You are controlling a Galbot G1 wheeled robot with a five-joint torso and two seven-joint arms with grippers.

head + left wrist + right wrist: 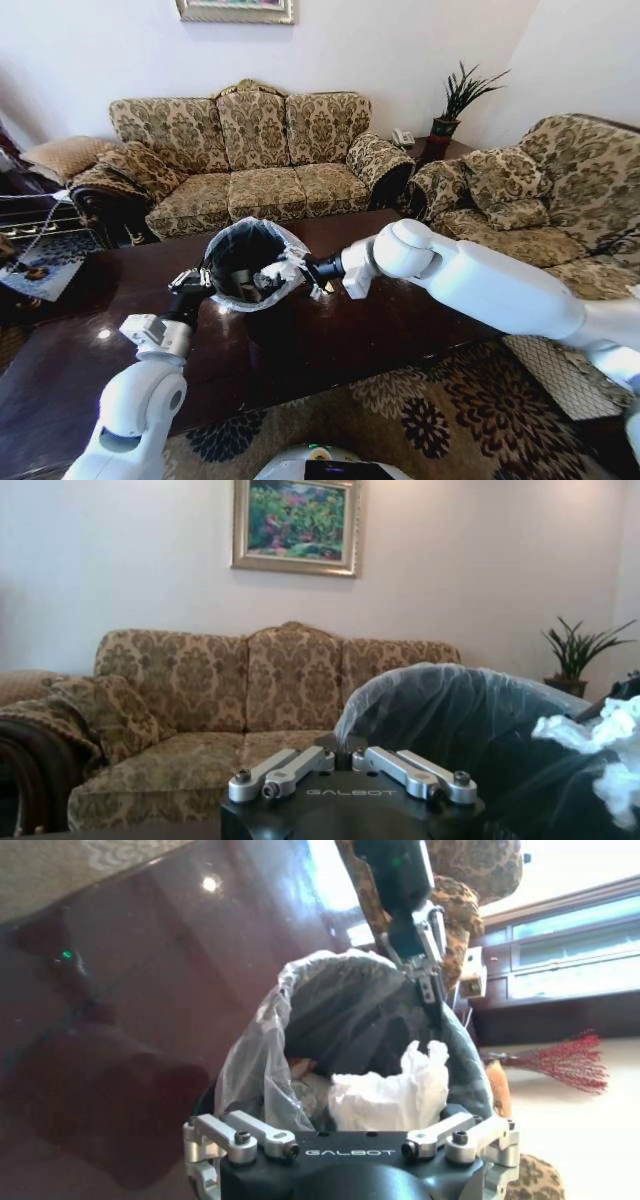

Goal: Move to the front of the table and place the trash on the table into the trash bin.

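The left hand [203,277] clamps the trash bin [245,262] rim above the worktop [400,330]; the right hand [290,270] is open over a crumpled tissue [390,1091] inside the bin.

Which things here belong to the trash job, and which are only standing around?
Job: bin, held up over the table by the left tool; white tissue at the right tool, in the bin.

Around: sofa, armchair, plant, painting, rug.
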